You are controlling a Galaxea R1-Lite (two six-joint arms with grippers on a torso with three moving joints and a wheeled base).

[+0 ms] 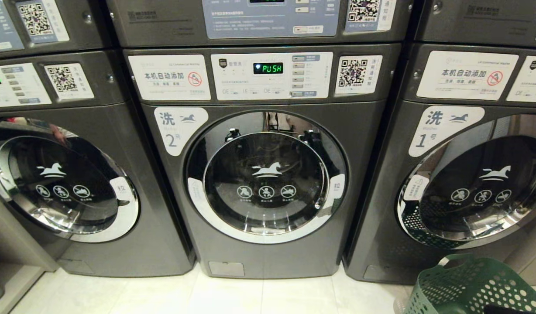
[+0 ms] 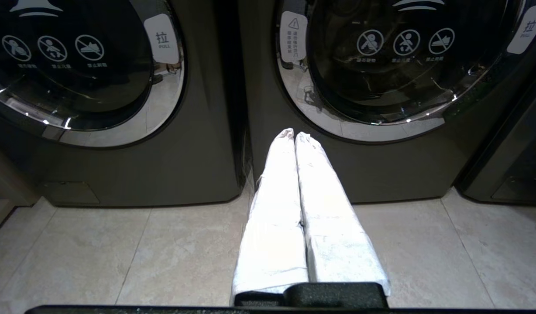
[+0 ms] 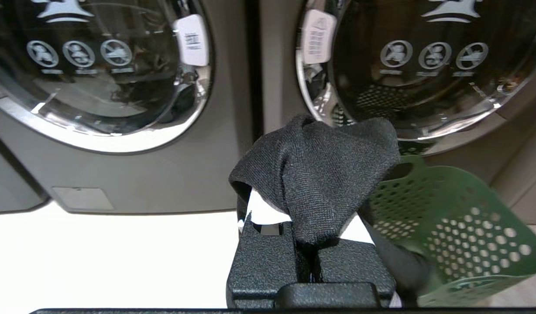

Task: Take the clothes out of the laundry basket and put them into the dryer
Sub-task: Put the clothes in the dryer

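Three grey machines stand side by side on the tiled floor (image 1: 233, 292), and the door (image 1: 266, 176) of the middle machine (image 1: 268, 257) is closed. The right gripper (image 3: 311, 218) is closed on a black cloth (image 3: 316, 174), which covers its fingers, and it hangs low in front of the machines. The green basket (image 3: 451, 226) stands on the floor just beside this gripper, before the right machine (image 1: 381, 253). The left gripper (image 2: 296, 135) holds nothing; its white fingers (image 2: 276, 205) are pressed together, pointing at the base of the machines.
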